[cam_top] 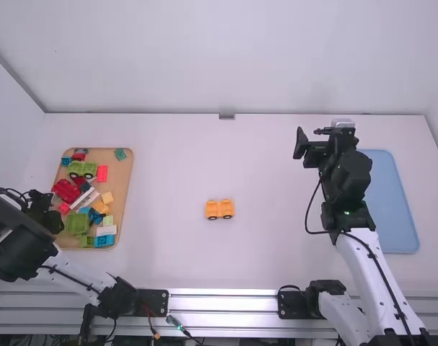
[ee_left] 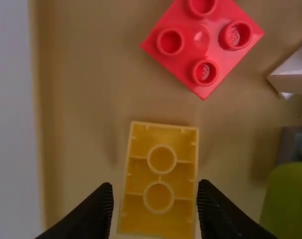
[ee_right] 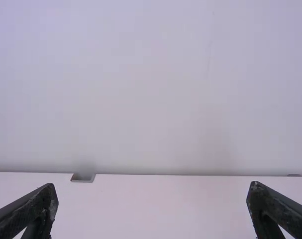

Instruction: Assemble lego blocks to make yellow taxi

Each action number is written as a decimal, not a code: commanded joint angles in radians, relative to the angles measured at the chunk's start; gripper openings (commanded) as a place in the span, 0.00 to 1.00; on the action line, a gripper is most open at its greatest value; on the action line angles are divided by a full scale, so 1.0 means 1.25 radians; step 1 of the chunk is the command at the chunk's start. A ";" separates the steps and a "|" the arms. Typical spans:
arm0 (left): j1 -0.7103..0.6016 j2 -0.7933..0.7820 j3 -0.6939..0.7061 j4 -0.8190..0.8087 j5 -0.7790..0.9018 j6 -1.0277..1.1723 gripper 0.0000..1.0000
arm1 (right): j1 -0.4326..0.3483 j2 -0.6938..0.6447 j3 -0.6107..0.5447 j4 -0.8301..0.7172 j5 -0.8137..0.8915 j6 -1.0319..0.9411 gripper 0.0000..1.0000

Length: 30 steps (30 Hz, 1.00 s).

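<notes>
White table [cam_top: 164,169], one, with pale walls beside and behind it; we note what lies on it from our near edge outward. Nearest us: one metal rail [cam_top: 226,303] running across, two arm bases by it

Left, over the near part of one tan tray [cam_top: 125,173], we log the left gripper [cam_top: 47,213]. By its wrist view its two fingers stand apart, one on either side of one yellow block [ee_left: 160,184]; a gap shows along one side, so we mark it as not clamped. That block lies underside up, two round tubes inside it. Just beside, we count one red block [ee_left: 198,45] with four studs

Elsewhere in the tray, a mixed heap. Among it we pick out one green vehicle piece [cam_top: 82,169] toward the far end, one flat red block [cam_top: 102,173] just beside that, and one teal block [cam_top: 120,153] near the far corner

Mid-table, well apart from the tray: one orange-yellow car piece [cam_top: 219,209], upright, two dark wheels on the side toward us. Right of it, one blue tray [cam_top: 392,209]

Farther out, near the blue tray, we have the right gripper [cam_top: 321,144], two fingers spread wide with empty space between. Farthest: one small grey bracket [cam_top: 226,116] where table meets back wall [cam_top: 226,58]
</notes>
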 commanded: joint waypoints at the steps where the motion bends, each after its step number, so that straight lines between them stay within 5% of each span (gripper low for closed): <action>1: -0.007 0.008 0.011 -0.004 -0.001 0.013 0.47 | 0.004 0.003 0.030 0.004 0.000 0.001 0.99; 30: -0.002 0.021 0.011 -0.002 0.031 0.040 0.46 | 0.004 0.003 0.030 0.004 0.000 0.001 0.99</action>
